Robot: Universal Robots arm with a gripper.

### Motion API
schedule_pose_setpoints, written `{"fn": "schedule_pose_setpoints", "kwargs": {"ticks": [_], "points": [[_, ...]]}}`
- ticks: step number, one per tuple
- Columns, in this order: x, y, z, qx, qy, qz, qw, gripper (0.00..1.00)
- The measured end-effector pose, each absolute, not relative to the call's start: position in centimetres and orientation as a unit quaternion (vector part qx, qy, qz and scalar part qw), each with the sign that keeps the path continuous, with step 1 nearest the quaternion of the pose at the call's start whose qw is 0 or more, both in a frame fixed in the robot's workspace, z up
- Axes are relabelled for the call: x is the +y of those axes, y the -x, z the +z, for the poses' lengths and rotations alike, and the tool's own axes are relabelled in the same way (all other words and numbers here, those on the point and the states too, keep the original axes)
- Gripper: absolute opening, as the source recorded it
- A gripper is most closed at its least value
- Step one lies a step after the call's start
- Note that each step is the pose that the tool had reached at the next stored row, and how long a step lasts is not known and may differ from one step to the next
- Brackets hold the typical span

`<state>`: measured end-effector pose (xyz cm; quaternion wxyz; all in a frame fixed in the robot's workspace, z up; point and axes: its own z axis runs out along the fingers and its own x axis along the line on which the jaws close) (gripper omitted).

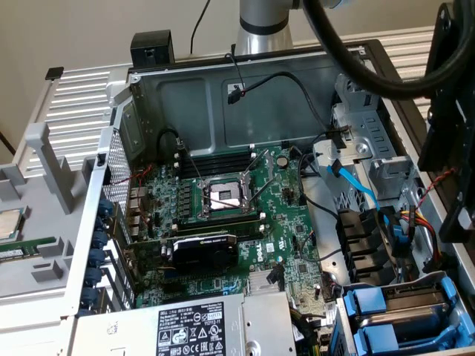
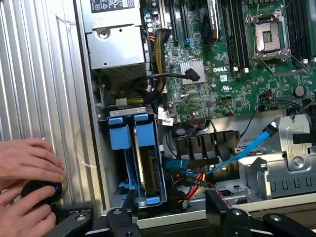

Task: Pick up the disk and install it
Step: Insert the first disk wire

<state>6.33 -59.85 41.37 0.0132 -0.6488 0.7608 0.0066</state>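
Note:
The disk [image 2: 148,170] stands on edge in the drive bay at the case's corner, its silver side showing between the bright blue carrier's ends. A second blue carrier [image 2: 120,137] sits beside it, toward the case wall. In the exterior view the disk's carrier [image 1: 369,300] is the upper of two blue ones at the bottom right. My gripper [image 2: 170,215] hangs just above the bay, open, with its black fingers [image 2: 123,219] wide apart and nothing between them. In the exterior view the gripper [image 1: 453,222] is the black frame at the right edge.
A person's hands [image 2: 27,177] rest on a black round knob [image 2: 47,192] on the ribbed metal outside the case. The grey power-supply box [image 2: 116,44] adjoins the bay. The green motherboard [image 1: 223,200], a blue data cable [image 2: 247,148] and red-yellow wires [image 2: 195,180] lie close by.

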Motion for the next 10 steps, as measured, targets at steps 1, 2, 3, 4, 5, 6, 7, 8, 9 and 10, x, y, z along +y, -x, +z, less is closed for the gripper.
{"fn": "schedule_pose_setpoints", "kwargs": {"ticks": [1,2,3,4,5,6,7,8,9,10], "points": [[-59.8,-6.4,41.3,0.762,0.648,0.006,0.013,0.65],[-59.6,-6.5,41.2,0.762,0.648,0.007,0.013,0.65],[-59.3,-6.6,41.1,0.762,0.648,0.006,0.013,0.65],[-59.0,-6.8,41.0,0.762,0.648,0.006,0.013,0.65],[-58.7,-6.9,40.9,0.762,0.648,0.006,0.013,0.65],[-58.4,-7.0,40.8,0.762,0.648,0.006,0.013,0.65],[-58.0,-7.0,40.7,0.762,0.648,0.006,0.013,0.65],[-57.5,-7.1,40.7,0.762,0.648,0.006,0.013,0.65],[-57.2,-7.2,40.6,0.762,0.648,0.006,0.013,0.65],[-56.8,-7.3,40.6,0.762,0.648,0.006,0.013,0.65]]}}
